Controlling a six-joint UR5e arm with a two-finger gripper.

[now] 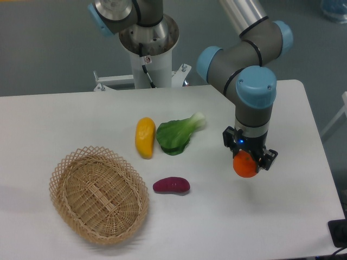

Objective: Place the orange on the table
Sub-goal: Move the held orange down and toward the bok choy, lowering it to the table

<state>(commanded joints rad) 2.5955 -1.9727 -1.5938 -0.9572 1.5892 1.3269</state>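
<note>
Pinching the small round bright-orange fruit (245,165), our black two-finger gripper (247,162) hangs over bare white tabletop (282,216) at right, near its right edge.

On the table (65,114), the basket (99,195) sits front left. Behind it lie the mango (145,137) and greens (176,135), touching. The sweet potato (171,186) lies before them. My gripper (247,162) holds the orange (245,165) at right.
</note>
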